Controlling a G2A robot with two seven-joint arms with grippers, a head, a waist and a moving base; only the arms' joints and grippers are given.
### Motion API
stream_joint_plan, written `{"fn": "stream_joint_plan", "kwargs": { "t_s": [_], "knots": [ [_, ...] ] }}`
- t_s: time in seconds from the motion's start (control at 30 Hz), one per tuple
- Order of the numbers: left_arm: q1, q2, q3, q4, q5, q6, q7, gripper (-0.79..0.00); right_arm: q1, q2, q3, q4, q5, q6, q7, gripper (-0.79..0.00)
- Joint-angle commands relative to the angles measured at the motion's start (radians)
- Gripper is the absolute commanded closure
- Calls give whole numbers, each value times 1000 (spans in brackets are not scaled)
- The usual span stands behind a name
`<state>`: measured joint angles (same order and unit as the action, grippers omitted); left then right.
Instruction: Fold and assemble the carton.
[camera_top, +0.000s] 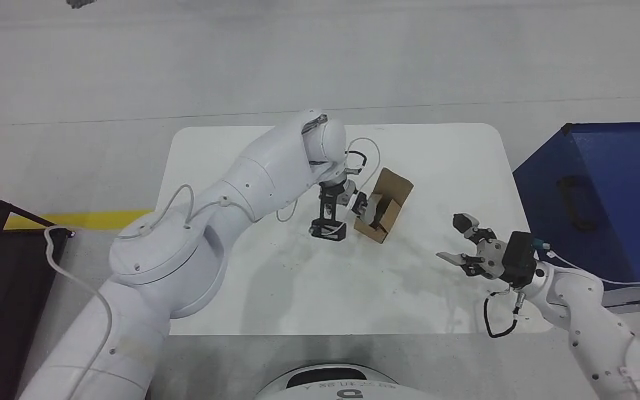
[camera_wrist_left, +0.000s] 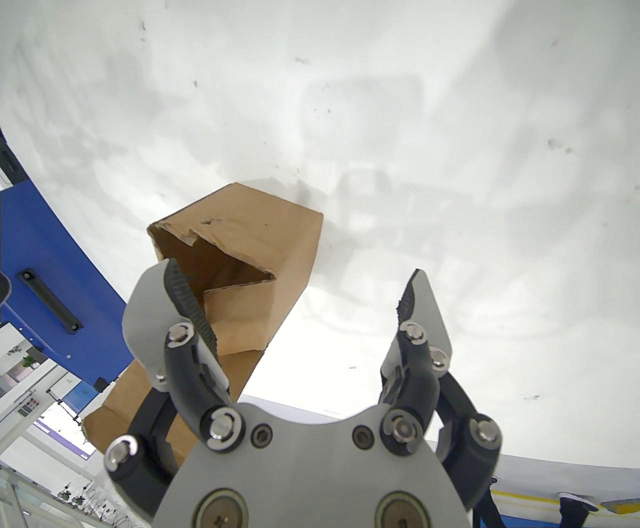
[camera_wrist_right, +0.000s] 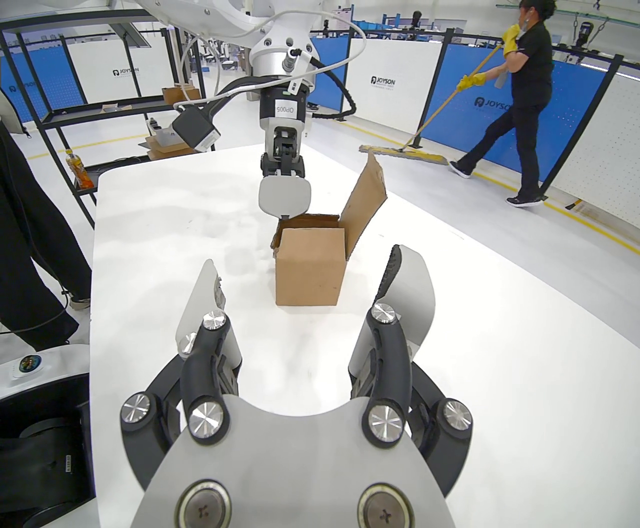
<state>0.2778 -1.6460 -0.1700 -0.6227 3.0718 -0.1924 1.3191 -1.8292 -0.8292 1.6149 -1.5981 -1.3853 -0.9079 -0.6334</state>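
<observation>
A brown carton (camera_top: 390, 195) stands upright in the middle of the white table (camera_top: 250, 260), its top open and one long lid flap (camera_wrist_right: 367, 195) standing up. My left gripper (camera_top: 352, 208) hangs open just beside the carton. In the left wrist view the gripper (camera_wrist_left: 292, 272) has one finger (camera_wrist_left: 172, 295) over the carton (camera_wrist_left: 270, 235) and the other over bare table. My right gripper (camera_top: 455, 240) is open and holds nothing, well apart from the carton near the table's right side. Its wrist view shows the gripper (camera_wrist_right: 303, 260) facing the carton (camera_wrist_right: 310, 265) and the left gripper (camera_wrist_right: 284, 197).
A blue bin (camera_top: 580, 190) stands off the table's right edge, close to the right arm; it also appears as the blue bin (camera_wrist_left: 45, 260) behind the carton. A metal rack (camera_wrist_right: 170, 95) with more cardboard stands beyond the table's left side.
</observation>
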Motion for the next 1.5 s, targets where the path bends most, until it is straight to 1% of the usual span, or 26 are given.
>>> {"fn": "stream_joint_plan", "kwargs": {
  "t_s": [0.0, 0.03, 0.07, 0.47, 0.53, 0.6, 0.67, 0.77, 0.83, 0.9, 0.93, 0.97, 1.0, 1.03, 1.1, 1.3, 1.33, 1.37, 1.4, 1.43, 1.47],
  "knots": [
    [-3, -5, 0, 4, 0, 15, -11, -785, -1, 0, 1, -3, -2, 0, 1, -634],
    [-6, -7, 0, 5, 0, 22, -28, -785, -2, 0, 2, -6, -3, -1, 2, -727],
    [-8, -8, 0, 6, 0, 23, -33, -785, -3, 0, 3, -10, -4, -6, 2, -785],
    [-8, -8, 0, 6, 0, 23, -33, -785, -3, 0, 2, -12, -5, -13, 1, -785],
    [-9, -5, -20, -7, -35, 52, -45, -785, -3, 0, 2, -12, -5, -13, 1, -785],
    [-33, 11, -64, -9, -103, 101, -13, -785, -3, -1, 0, -17, 3, -8, 2, -785],
    [-55, 32, -102, -11, -154, 135, 27, -785, -5, -3, 3, -24, 39, -13, -20, -785],
    [-88, 77, -166, -13, -217, 178, 81, -785, -9, -2, 42, -9, 58, -22, -72, -785],
    [-103, 112, -208, -24, -249, 174, 115, -785, -17, -1, 69, -2, 58, -24, -120, -785],
    [-112, 148, -252, -40, -282, 151, 147, -785, -27, -1, 91, 0, 44, -10, -171, -785],
    [-111, 166, -276, -42, -307, 123, 163, -785, -33, -2, 99, -1, 34, -2, -196, -785],
    [-102, 182, -300, -41, -350, 80, 206, -785, -38, -3, 104, -1, 22, 8, -220, -785],
    [-81, 195, -323, -60, -429, 47, 217, -785, -43, -3, 109, -1, 9, 18, -242, -785],
    [-74, 200, -327, -70, -448, 42, 217, -785, -48, -4, 111, -1, -4, 28, -261, -785],
    [-74, 200, -327, -70, -448, 42, 217, -785, -55, -4, 116, 0, -23, 36, -289, -785],
    [-74, 200, -327, -70, -448, 42, 217, -785, -55, -4, 116, 0, -23, 36, -289, -785],
    [-53, 200, -338, -72, -499, 24, 217, -785, -55, -4, 116, 0, -23, 36, -289, -785],
    [-28, 200, -360, -67, -616, -61, 217, -785, -55, -4, 116, 0, -23, 36, -289, -785],
    [-27, 206, -367, -5, -668, -145, 164, -785, -55, -4, 116, 0, -23, 36, -289, -785],
    [-28, 207, -351, 19, -699, -210, 100, -785, -55, -4, 116, 0, -23, 36, -289, -785],
    [-23, 206, -315, 17, -738, -295, 14, -785, -55, -4, 116, 0, -23, 36, -289, -785]
  ]
}}
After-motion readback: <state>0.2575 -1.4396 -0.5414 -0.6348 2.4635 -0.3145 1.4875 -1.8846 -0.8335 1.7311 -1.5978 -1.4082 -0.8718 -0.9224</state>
